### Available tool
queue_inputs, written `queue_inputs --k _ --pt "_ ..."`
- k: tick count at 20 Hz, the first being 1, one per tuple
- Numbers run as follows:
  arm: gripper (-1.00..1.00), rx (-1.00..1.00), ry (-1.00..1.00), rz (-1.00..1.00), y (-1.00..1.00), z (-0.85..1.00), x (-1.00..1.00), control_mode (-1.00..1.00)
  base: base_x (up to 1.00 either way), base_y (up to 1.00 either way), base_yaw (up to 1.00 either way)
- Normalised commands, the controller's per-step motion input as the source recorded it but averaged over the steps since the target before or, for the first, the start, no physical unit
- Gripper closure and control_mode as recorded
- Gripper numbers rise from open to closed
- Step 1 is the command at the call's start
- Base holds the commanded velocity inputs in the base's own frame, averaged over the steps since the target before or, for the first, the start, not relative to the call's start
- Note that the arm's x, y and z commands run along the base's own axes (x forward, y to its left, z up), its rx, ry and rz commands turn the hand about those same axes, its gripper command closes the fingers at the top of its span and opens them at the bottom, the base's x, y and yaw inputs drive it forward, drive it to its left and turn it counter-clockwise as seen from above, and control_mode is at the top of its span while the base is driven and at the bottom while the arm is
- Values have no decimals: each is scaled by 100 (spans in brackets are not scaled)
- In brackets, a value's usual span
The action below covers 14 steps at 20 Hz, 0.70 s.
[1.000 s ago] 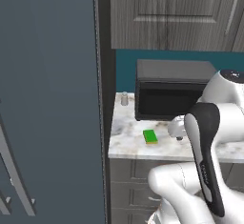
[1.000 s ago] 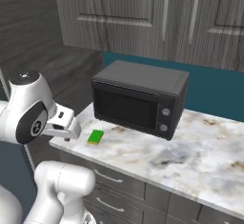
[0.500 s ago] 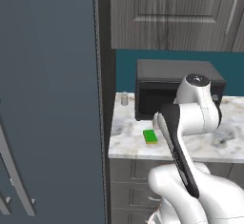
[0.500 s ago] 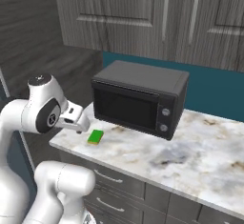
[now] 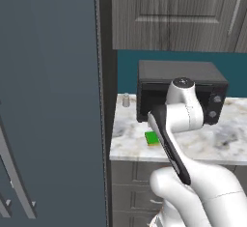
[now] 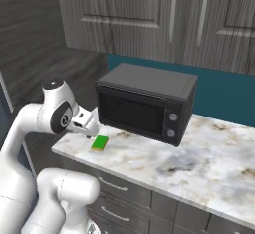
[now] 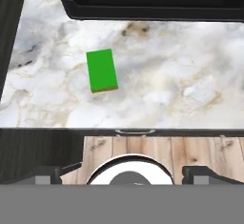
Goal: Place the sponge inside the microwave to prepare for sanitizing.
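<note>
I see the small flat green sponge (image 7: 101, 70) lying flat on the white-and-grey marbled counter (image 7: 181, 89), a little in front of the black box-shaped microwave (image 6: 144, 102) and toward its left end; in the right base view the sponge (image 6: 100, 143) sits near the counter's front edge (image 6: 164, 178). The microwave's dark door is closed, with two round knobs on its right side. From the hand view I look down on the sponge, and the two dark finger tips sit wide apart at the bottom corners, so the gripper (image 7: 128, 173) is released and grasps nothing. In the right base view the hand hovers just left of the sponge, above the counter. A small grey shaker (image 5: 126, 100) stands at the counter's back left corner. Grey wood-grain cabinets (image 6: 149, 19) hang above.
</note>
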Motion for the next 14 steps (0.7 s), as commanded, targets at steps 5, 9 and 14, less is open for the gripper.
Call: queue_inputs --k 5,9,14 --pt "-100 2 4 1 0 -41 44 -100 0 0 0" --pt "-100 0 0 0 0 -50 43 -100 0 0 0" --pt "-100 1 0 1 0 -32 36 -100 0 0 0"
